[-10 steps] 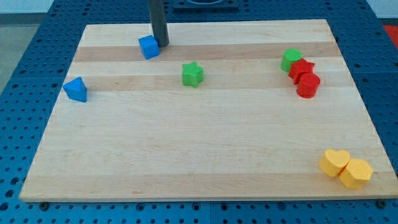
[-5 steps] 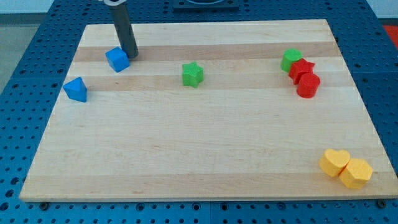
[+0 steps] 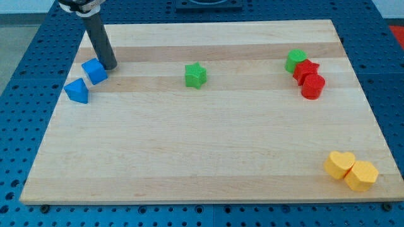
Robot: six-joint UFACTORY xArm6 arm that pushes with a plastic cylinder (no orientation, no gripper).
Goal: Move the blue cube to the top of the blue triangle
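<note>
The blue cube (image 3: 95, 71) sits near the board's left edge, just up and right of the blue triangle (image 3: 77, 91); the two look close to touching. My tip (image 3: 109, 66) rests on the board against the cube's right side. The dark rod rises from it toward the view's top left.
A green star (image 3: 196, 75) lies left of centre. A green block (image 3: 295, 60), a red star (image 3: 306, 69) and a red cylinder (image 3: 313, 86) cluster at the right. A yellow heart (image 3: 339, 164) and a yellow block (image 3: 361, 175) sit at the bottom right. The wooden board (image 3: 208, 157) lies on a blue pegboard.
My tip has swept left and down the view, pushing the blue cube from the top centre-left to just beside the blue triangle. The other blocks have not moved.
</note>
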